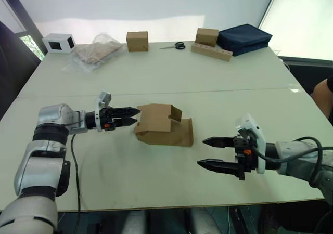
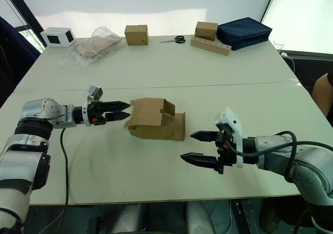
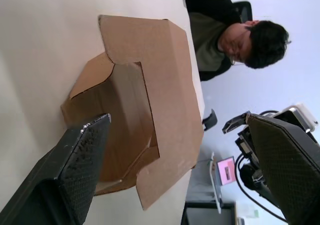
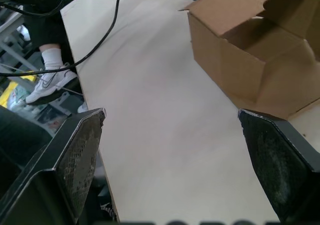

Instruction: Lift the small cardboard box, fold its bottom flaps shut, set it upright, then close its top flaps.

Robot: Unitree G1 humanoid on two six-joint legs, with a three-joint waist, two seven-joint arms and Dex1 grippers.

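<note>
— Small cardboard box (image 1: 164, 125) lies on its side mid-worktop (image 1: 156, 78), flaps loose. Risk?

— Left gripper (image 1: 131, 116), wide open, sits at its left edge; right gripper (image 1: 209, 152) is spread, well apart. A one-sided push could slide the box.

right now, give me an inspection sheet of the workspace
surface: pale table, a seam running across its middle
job's things: small cardboard box lying on its side mid-table, flaps loose and open
clutter: along the far edge, a white box, a plastic bag, two brown cubes, scissors, a wooden block and a dark blue case
grippers: left gripper at the box's left end, fingers apart; right gripper open, off to the box's right, not touching it
cables: black cable by the left arm, another at the right wrist
surroundings: a person seated beyond the table
</note>
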